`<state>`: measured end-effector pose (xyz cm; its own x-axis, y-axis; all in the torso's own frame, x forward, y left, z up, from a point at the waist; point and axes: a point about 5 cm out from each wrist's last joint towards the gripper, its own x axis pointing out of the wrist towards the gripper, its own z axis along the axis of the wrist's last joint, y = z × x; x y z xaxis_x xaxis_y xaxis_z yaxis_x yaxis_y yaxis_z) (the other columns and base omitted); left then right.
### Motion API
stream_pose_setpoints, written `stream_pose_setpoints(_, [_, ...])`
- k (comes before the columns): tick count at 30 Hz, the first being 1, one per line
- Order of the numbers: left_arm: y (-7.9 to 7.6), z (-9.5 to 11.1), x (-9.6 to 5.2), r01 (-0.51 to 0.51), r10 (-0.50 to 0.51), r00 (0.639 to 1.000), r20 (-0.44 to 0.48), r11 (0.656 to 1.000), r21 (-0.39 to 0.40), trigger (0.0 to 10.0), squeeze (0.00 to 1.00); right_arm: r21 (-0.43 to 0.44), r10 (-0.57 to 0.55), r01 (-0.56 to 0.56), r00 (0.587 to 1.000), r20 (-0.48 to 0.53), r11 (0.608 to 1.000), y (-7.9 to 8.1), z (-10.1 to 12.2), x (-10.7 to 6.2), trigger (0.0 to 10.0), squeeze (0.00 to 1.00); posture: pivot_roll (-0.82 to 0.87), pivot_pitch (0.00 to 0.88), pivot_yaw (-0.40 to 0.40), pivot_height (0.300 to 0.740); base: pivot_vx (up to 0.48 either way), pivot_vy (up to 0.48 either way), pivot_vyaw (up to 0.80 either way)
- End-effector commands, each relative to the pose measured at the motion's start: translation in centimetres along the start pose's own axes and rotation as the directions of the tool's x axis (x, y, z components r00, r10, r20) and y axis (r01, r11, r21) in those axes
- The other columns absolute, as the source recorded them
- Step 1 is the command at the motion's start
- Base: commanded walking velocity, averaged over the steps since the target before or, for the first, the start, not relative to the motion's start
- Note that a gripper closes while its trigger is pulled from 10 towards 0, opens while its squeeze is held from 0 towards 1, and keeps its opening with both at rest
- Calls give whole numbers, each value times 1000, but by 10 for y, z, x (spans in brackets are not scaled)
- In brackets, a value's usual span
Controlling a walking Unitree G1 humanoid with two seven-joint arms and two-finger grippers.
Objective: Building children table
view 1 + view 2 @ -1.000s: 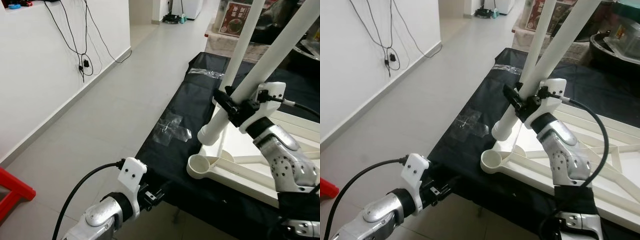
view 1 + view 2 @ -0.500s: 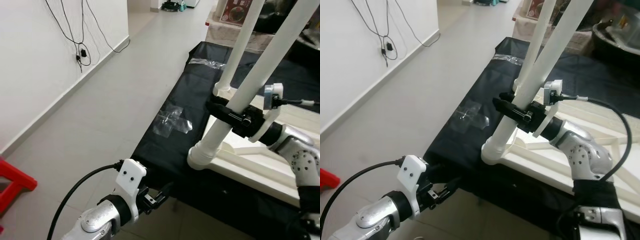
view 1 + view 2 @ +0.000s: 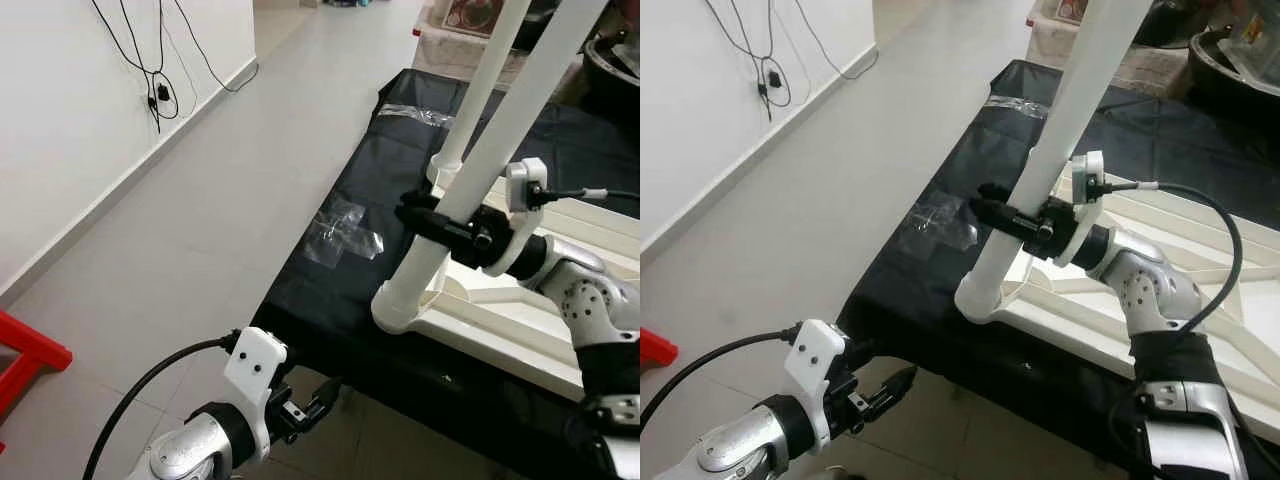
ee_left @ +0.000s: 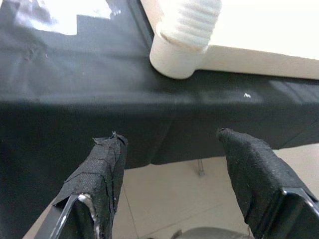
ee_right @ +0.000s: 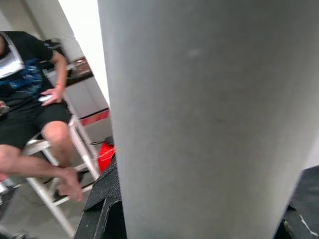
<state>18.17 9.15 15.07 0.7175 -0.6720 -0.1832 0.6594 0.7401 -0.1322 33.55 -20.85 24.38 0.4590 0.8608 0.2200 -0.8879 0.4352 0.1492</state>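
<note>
Table leg [image 3: 470, 190], white tube, tilted, lower end seated in corner socket of white upturned tabletop [image 3: 520, 320] lying on black-covered surface [image 3: 340, 270]. Right gripper [image 3: 447, 222] fingers clamped around leg partway up. Second leg [image 3: 480, 90] stands behind. Left gripper [image 4: 172, 159] fingers apart, empty, low beside black surface edge. Person seated on stool [image 5: 35, 109] in right wrist view.

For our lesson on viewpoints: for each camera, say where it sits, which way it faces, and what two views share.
Left eye: head, looking down at the table leg held by the right gripper.
Right eye: same scene; left gripper low.
Left wrist: looks along its open fingers at the black cloth.
Right wrist: looks at the leg.
Shared: the leg's ribbed end.
</note>
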Motion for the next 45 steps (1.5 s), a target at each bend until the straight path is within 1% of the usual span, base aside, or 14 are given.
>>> stream_pose_setpoints(1, [-3, -1, -3, 15, -15, 1000, -12, 1000, -10, 10000, 0, 13, -27, 28, 999, -24, 1000, -5, -10, -1, 10000, 0, 189, 202, -90, 740, 0, 0, 0])
stream_pose_setpoints(7, [-4, -1, -5, 10, -11, 1000, -21, 1000, -14, 10000, 0, 5, -21, 21, 999, -26, 1000, -9, -9, -1, 10000, 0, 195, 215, -89, 740, 0, 0, 0])
stream_pose_setpoints(8, [-4, 0, -5, 8, -8, 1000, -25, 1000, -13, 10000, 0, -12, 33, -34, 998, -46, 999, -5, -10, -3, 10000, 0, 197, 218, -89, 740, 0, 0, 0])
stream_pose_setpoints(13, [-3, -1, -5, 6, -6, 1000, -28, 1000, -13, 10000, 0, -44, 99, -104, 990, -98, 994, 2, -14, -4, 10000, 0, 193, 218, -86, 740, 0, 0, 0])
stream_pose_setpoints(15, [-3, -1, -5, 6, -6, 1000, -28, 1000, -13, 10000, 0, -44, 99, -104, 990, -98, 994, 2, -14, -4, 10000, 0, 193, 218, -86, 740, 0, 0, 0])
stream_pose_setpoints(17, [-3, -1, -4, 6, -6, 1000, -30, 1000, -12, 10000, 0, -98, 114, -132, 979, -170, 986, 5, -21, -2, 10000, 0, 194, 216, -83, 740, 0, 0, 0])
stream_pose_setpoints(23, [-1, -1, -2, 5, -5, 1000, -31, 1000, -8, 10000, 0, -156, 133, -174, 961, -244, 972, 9, -27, 1, 10000, 0, 193, 212, -82, 740, 0, 0, 0])
stream_pose_setpoints(30, [0, 0, 0, 3, -3, 1000, -29, 1000, -2, 10000, 0, -220, 141, -212, 945, -296, 952, 17, -28, 6, 10000, 0, 189, 207, -80, 740, 0, 0, 0])
stream_pose_setpoints(34, [1, 0, 2, 2, -2, 1000, -29, 1000, -1, 10000, 0, -230, 146, -222, 941, -307, 947, 21, -28, 9, 10000, 0, 184, 204, -76, 740, 0, 0, 0])
stream_pose_setpoints(38, [1, 0, 2, 2, -2, 1000, -27, 1000, -1, 10000, 0, -231, 128, -209, 938, -322, 950, 20, -32, 10, 10000, 0, 183, 205, -75, 740, 0, 0, 0])
stream_pose_setpoints(40, [1, 0, 3, 3, -3, 1000, -26, 1000, 1, 10000, 0, -256, 18, -101, 952, -306, 961, 10, -35, 13, 10000, 0, 183, 205, -76, 740, 0, 0, 0])
stream_pose_setpoints(41, [1, 0, 3, 3, -3, 1000, -26, 1000, 1, 10000, 0, -256, 18, -101, 952, -306, 961, 10, -35, 13, 10000, 0, 183, 205, -76, 740, 0, 0, 0])
stream_pose_setpoints(43, [1, 1, 3, 3, -3, 1000, -26, 1000, 1, 10000, 0, -259, -79, 2, 955, -285, 966, 4, -36, 13, 10000, 0, 184, 207, -78, 740, 0, 0, 0])
stream_pose_setpoints(45, [1, 0, 2, 2, -2, 1000, -25, 1000, 0, 10000, 0, -259, -111, 37, 955, -274, 965, 2, -37, 12, 10000, 0, 184, 207, -78, 740, 0, 0, 0])
